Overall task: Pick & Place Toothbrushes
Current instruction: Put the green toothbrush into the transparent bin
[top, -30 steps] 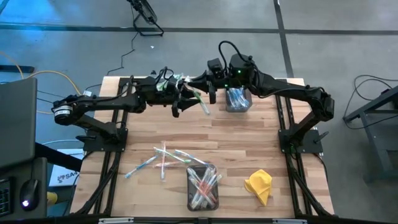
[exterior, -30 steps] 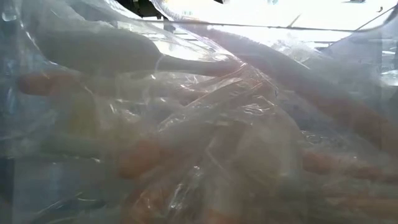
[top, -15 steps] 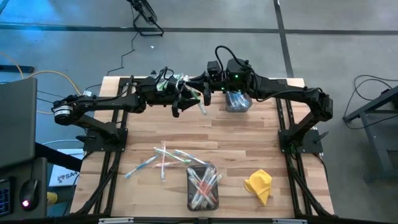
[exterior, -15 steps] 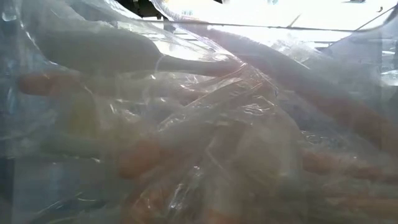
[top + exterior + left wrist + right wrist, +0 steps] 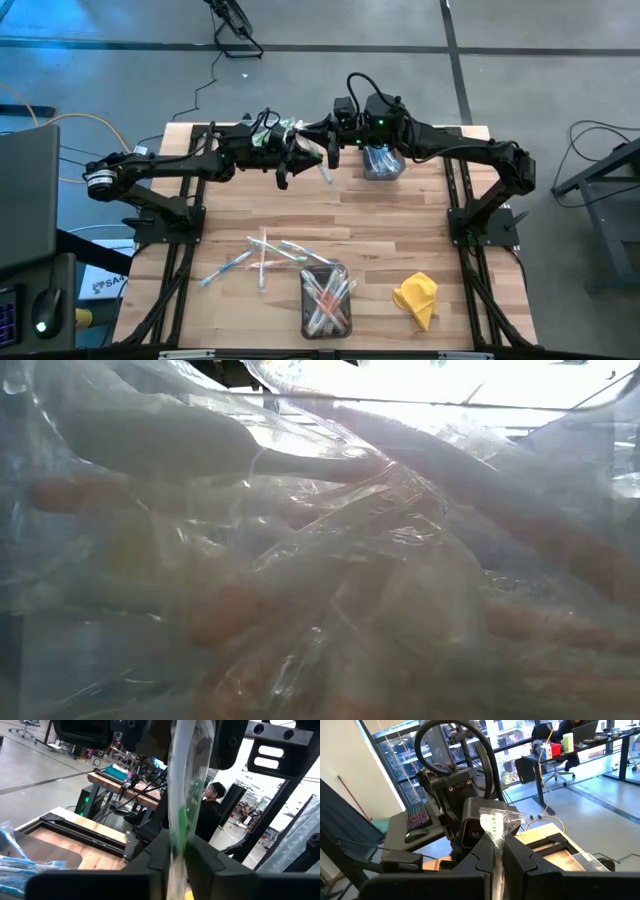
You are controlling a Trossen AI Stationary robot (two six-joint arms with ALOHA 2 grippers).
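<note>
Handover in progress at the far edge of the table (image 5: 400,215), around 12 o'clock in the overhead view. My right pincer (image 5: 333,152) is clamped on one wrapped toothbrush (image 5: 322,163), green-accented, held in the air between my two arms; in my right wrist view the crinkled wrapper end (image 5: 496,827) stands up between my two dark fingers (image 5: 482,852), which sit tight together on it. My left pincer (image 5: 287,160) faces it from the 9 o'clock side, and its own wrist view shows the same toothbrush running upright between its fingers (image 5: 200,857), which look drawn in against the wrapper; I judge both pincers have it, so this is the moment of transfer. Other toothbrushes: a loose scatter (image 5: 262,256) near 7 o'clock on the wood, a batch in the near bin (image 5: 326,299) at 6 o'clock, blue ones in the far bin (image 5: 382,162) just beside my right wrist at 1 o'clock. Yellow cloth (image 5: 417,298) lies at 5 o'clock, untouched. The low view is blocked by the wrapped brushes of the near bin. Next move, as I judge it: confirm the left grip is firm, then part the right fingers and back away without dragging the wrapper; risk is the slick film slipping.
</note>
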